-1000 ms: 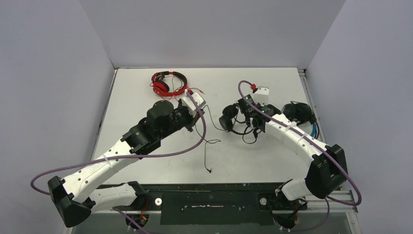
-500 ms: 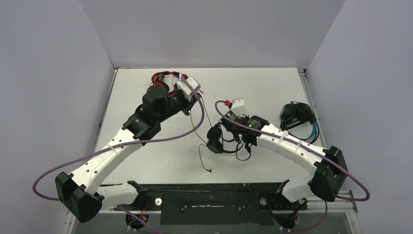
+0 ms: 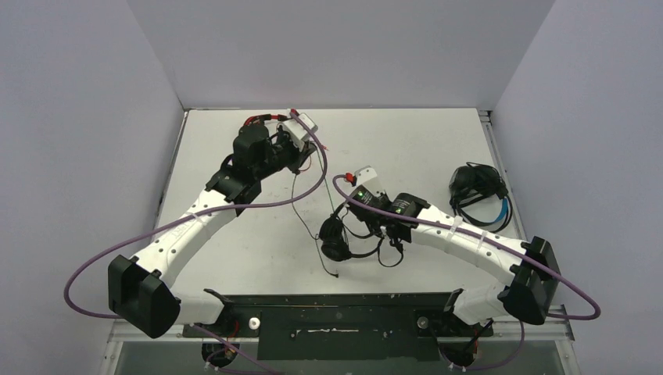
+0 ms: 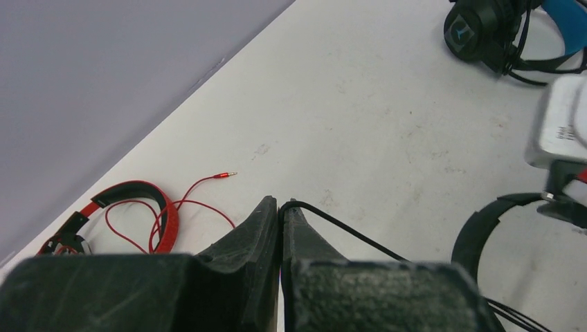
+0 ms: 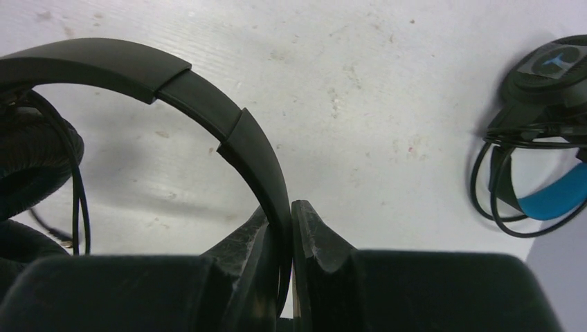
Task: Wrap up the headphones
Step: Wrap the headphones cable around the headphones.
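Note:
My left gripper [image 3: 299, 162] [image 4: 280, 205] is shut on the thin black cable [image 4: 346, 230] of the black headphones [image 3: 336, 238], and holds it above the table at the back left. The cable runs down from there to the headphones and trails on toward the front edge. My right gripper [image 3: 367, 225] [image 5: 284, 207] is shut on their black headband [image 5: 228, 121] at mid-table. The red headphones [image 4: 131, 207] with their red cord lie at the back left, mostly under the left arm in the top view. The blue-banded headphones [image 3: 478, 189] [image 5: 547, 90] lie at the right.
The white table [image 3: 406, 141] ends at grey walls at the back and on both sides. A black rail [image 3: 336, 312] with the arm bases runs along the near edge. Purple hoses loop off both arms.
My left gripper has moved toward the back with the cable and now hangs over the red headphones. My right gripper has carried the black headphones leftward and nearer to the front.

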Action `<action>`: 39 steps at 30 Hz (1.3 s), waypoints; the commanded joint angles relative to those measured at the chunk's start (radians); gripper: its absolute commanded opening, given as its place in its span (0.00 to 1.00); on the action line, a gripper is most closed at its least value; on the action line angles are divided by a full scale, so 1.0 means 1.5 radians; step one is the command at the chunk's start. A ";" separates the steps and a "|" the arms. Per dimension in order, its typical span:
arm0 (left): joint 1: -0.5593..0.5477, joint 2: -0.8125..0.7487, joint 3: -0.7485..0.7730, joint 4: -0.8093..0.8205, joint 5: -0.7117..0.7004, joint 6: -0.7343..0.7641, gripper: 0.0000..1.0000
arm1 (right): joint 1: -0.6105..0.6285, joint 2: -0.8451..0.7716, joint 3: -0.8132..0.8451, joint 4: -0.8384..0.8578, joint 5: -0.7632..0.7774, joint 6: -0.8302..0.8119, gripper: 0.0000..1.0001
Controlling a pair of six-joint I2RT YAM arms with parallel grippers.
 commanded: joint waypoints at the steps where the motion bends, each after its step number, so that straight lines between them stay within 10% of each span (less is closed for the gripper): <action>1: 0.052 0.014 0.019 0.146 0.064 -0.076 0.00 | 0.013 -0.073 0.016 0.019 -0.085 -0.038 0.00; 39: 0.089 0.071 -0.279 0.679 0.105 -0.542 0.00 | -0.125 -0.144 0.287 0.082 -0.233 0.149 0.00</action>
